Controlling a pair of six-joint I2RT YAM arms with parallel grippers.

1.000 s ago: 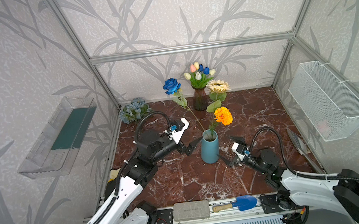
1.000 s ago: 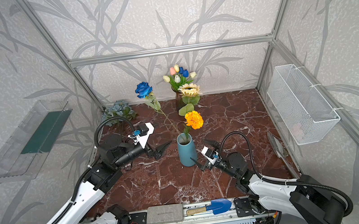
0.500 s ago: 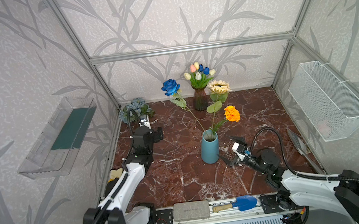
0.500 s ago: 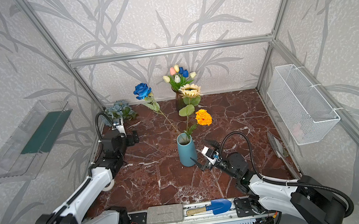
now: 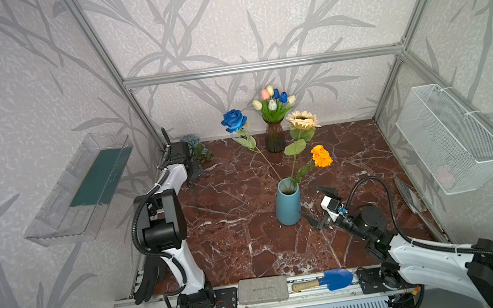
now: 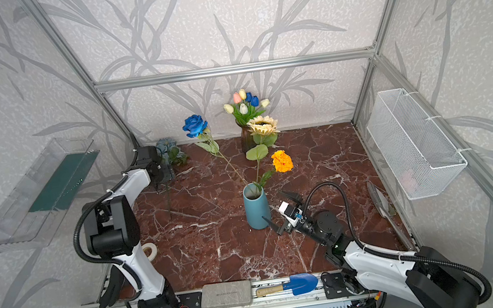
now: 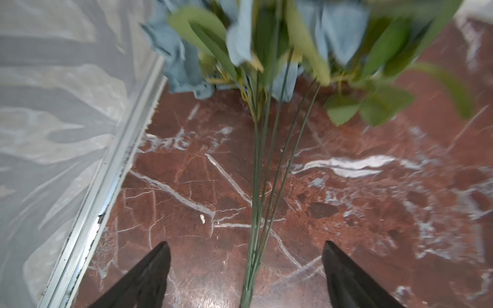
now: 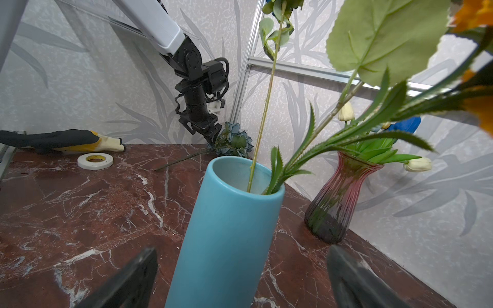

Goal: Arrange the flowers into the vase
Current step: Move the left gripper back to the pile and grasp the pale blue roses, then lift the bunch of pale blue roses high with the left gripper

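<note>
The blue vase (image 5: pixel 288 202) (image 6: pixel 256 207) (image 8: pixel 226 226) stands mid-floor and holds three flowers: a deep-blue rose (image 5: pixel 233 120), a cream daisy (image 5: pixel 301 120) and an orange bloom (image 5: pixel 321 155). The dusty-blue roses (image 5: pixel 193 142) (image 7: pixel 186 53) lie in the back left corner, stems pointing forward. My left gripper (image 5: pixel 194 170) (image 7: pixel 245 243) hangs open over those stems (image 7: pixel 257 213), one finger on each side. My right gripper (image 5: pixel 311 201) (image 8: pixel 242 248) is open beside the vase, with its fingers pointing toward it. Small tulips (image 5: pixel 274 102) fill a glass vase at the back.
The dark red glass vase (image 5: pixel 274 137) stands by the back wall. A tape roll (image 8: pixel 95 160) and a glove (image 8: pixel 61 140) lie at the left edge. A wire basket (image 5: pixel 450 137) hangs on the right wall, a clear shelf (image 5: pixel 81 189) on the left. A blue trowel (image 5: pixel 329 279) and a grey block (image 5: pixel 262 289) sit on the front rail.
My left arm has swung from beside the blue vase to the back left corner, over the dusty-blue roses. The orange bloom has leaned further right. The right arm has not moved.
</note>
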